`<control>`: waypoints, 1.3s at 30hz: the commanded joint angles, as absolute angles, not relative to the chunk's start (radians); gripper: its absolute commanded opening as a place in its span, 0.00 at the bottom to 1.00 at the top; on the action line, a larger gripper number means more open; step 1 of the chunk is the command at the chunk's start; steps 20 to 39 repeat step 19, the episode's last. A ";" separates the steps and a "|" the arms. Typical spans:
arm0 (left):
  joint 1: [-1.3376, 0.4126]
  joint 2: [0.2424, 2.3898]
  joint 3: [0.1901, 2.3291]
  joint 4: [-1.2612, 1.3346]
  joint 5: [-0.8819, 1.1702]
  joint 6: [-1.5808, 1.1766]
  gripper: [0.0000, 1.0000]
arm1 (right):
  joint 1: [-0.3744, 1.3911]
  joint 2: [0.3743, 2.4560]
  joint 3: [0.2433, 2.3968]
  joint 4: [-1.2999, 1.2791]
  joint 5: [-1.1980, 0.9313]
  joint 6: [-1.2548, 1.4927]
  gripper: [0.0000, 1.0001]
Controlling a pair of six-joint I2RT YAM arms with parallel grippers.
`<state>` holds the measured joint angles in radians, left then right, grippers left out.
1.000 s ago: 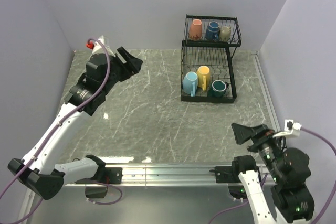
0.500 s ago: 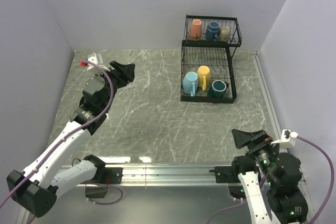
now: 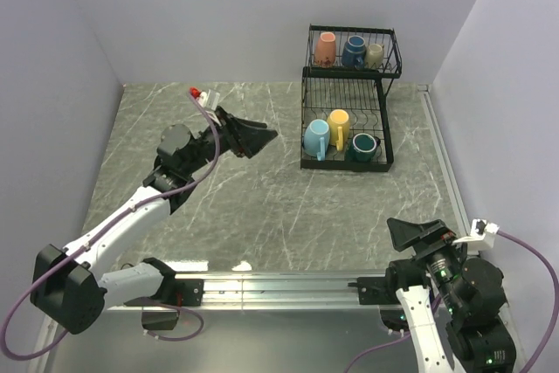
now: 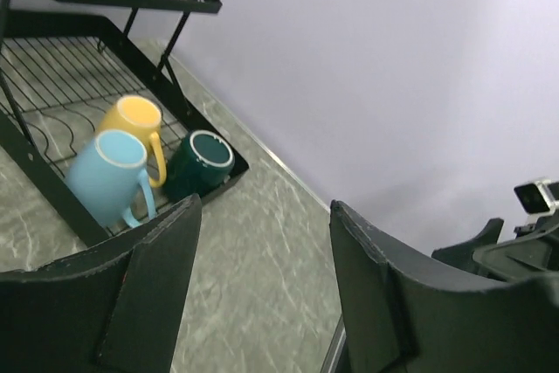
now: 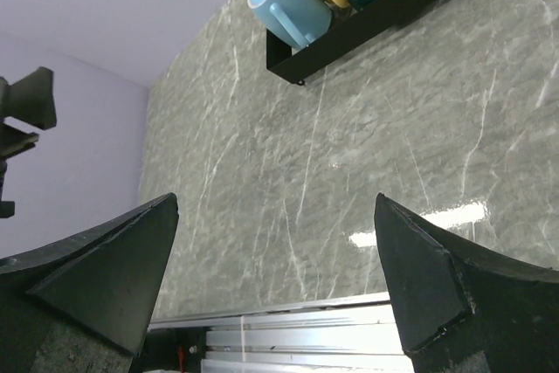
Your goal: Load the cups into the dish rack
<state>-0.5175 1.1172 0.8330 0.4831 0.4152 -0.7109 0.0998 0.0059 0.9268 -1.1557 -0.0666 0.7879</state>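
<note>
My left gripper (image 3: 260,138) holds its fingers apart on nothing, hanging over the marble table (image 3: 262,207) at centre frame, left of the dish rack (image 3: 345,166). My right gripper (image 3: 410,233) gapes wide and empty at lower right. The rack stands upper right. On its upper tier sit the orange-pink cup (image 3: 325,48), navy cup (image 3: 353,50) and olive-grey cup (image 3: 375,55). On the lower tier are the light blue cup (image 3: 316,137), yellow cup (image 3: 339,127) and teal cup (image 3: 362,147).
</note>
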 commanded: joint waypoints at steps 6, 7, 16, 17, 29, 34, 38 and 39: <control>-0.578 1.098 0.917 0.256 0.394 -0.422 0.65 | 0.103 -0.133 0.985 -1.218 -0.018 0.792 1.00; -0.592 1.097 0.907 0.258 0.379 -0.420 0.65 | 0.104 -0.130 0.986 -1.221 -0.015 0.795 1.00; -0.650 1.086 0.893 0.198 0.295 -0.353 0.66 | 0.103 -0.123 0.948 -1.207 -0.064 0.775 1.00; -0.655 1.082 0.891 0.192 0.258 -0.333 0.67 | 0.101 -0.118 0.943 -1.207 -0.071 0.773 1.00; -0.669 1.068 0.888 0.166 0.213 -0.316 0.68 | 0.101 -0.104 0.943 -1.216 -0.058 0.791 1.00; -0.669 1.068 0.888 0.166 0.213 -0.316 0.68 | 0.101 -0.104 0.943 -1.216 -0.058 0.791 1.00; -0.669 1.068 0.888 0.166 0.213 -0.316 0.68 | 0.101 -0.104 0.943 -1.216 -0.058 0.791 1.00; -0.669 1.068 0.888 0.166 0.213 -0.316 0.68 | 0.101 -0.104 0.943 -1.216 -0.058 0.791 1.00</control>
